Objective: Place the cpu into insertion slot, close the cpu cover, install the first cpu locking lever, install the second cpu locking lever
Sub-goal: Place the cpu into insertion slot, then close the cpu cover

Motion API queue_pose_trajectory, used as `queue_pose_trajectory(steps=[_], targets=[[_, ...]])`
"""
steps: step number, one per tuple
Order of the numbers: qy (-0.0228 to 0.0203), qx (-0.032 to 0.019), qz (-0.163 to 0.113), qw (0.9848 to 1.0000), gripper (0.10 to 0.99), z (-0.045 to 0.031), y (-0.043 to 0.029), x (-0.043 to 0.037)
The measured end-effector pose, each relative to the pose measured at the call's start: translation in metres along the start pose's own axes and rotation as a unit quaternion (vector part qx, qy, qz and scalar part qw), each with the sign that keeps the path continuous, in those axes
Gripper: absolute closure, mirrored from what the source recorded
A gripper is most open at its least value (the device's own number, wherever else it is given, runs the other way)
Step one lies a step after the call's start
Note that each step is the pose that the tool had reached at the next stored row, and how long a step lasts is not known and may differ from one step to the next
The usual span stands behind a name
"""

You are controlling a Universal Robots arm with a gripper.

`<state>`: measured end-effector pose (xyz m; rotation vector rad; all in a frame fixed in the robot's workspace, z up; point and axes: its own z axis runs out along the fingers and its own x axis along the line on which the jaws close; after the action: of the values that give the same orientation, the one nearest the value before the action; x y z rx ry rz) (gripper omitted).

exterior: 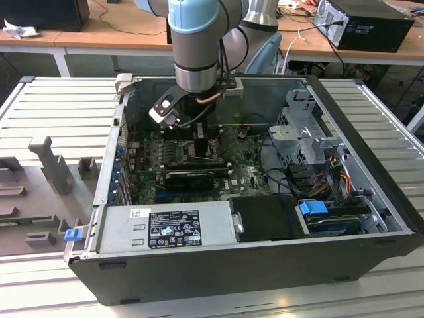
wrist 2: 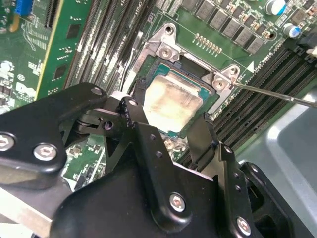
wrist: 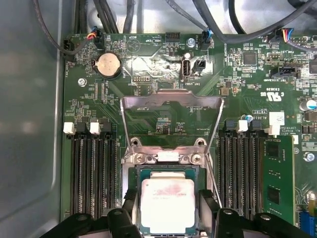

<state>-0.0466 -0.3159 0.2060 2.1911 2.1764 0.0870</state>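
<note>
**While the cover stands open, the cpu lies in the slot between my fingers**

As my arm [exterior: 195, 40] reaches down into the open computer case [exterior: 218, 265] in the exterior view, my gripper [exterior: 199, 136] hangs low over the green circuit board [exterior: 245, 173]. In both wrist views the cpu [wrist: 168, 206] [wrist 2: 171, 101] lies flat in the insertion slot [wrist: 168, 169] [wrist 2: 190, 67], pale metal top up. My gripper [wrist: 168, 203] [wrist 2: 171, 121] straddles it: fingers [wrist: 130, 206] [wrist 2: 132, 113] spread apart, one just beside each of two opposite cpu edges, nothing clamped. In the first wrist view the cpu cover [wrist: 171, 100] is swung up off the slot on its hinge, with bare board showing through its window. Black memory slots [wrist: 91, 173] run along both sides of the socket, and a coin cell [wrist: 109, 64] sits beyond the cover. In the second wrist view a thin metal rod [wrist 2: 272, 94] runs out from the socket's corner, lying over the memory slots there
</note>
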Motion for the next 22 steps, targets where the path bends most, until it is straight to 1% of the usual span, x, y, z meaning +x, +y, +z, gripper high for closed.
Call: queue_pose_trajectory(steps=[2, 3, 4, 5, 6, 7, 8, 9, 10, 11, 15, 17, 18, 19, 22], targets=[[-0.0001, 0.0000, 0.000, 1.0000, 0.482, -0.0045, 0.0004, 0.0000], [-0.0008, -0.0001, 0.000, 1.0000, 0.498, -0.0065, 0.0005, 0.0000], [-0.0011, 0.0000, 0.000, 1.0000, 0.565, -0.0084, 0.0007, 0.0000], [-0.0020, -0.0001, 0.000, 1.0000, 0.627, -0.0122, 0.0010, 0.0001], [-0.0036, 0.0000, 0.000, 1.0000, 0.686, -0.0150, 0.0011, 0.0001], [-0.0045, 0.0000, 0.000, 1.0000, 0.745, -0.0164, 0.0013, 0.0001], [-0.0066, -0.0001, -0.001, 1.0000, 0.808, -0.0216, 0.0016, 0.0001], [-0.0121, 0.0000, -0.001, 0.9999, 0.980, -0.0300, 0.0023, 0.0002], [-0.0178, -0.0001, -0.001, 0.9998, 0.980, -0.0372, 0.0029, 0.0002], [-0.0198, -0.0001, -0.002, 0.9998, 0.980, -0.0394, 0.0031, 0.0002], [-0.0230, -0.0002, -0.002, 0.9997, 0.980, -0.0413, 0.0032, 0.0002], [-0.0232, -0.0001, -0.002, 0.9997, 0.980, -0.0413, 0.0039, -0.0002], [-0.0233, -0.0001, -0.002, 0.9997, 0.980, -0.0411, 0.0072, -0.0004], [-0.0232, 0.0002, -0.002, 0.9997, 0.980, -0.0406, 0.0137, -0.0005], [-0.0232, 0.0008, -0.002, 0.9997, 0.980, -0.0395, 0.0275, -0.0004]])
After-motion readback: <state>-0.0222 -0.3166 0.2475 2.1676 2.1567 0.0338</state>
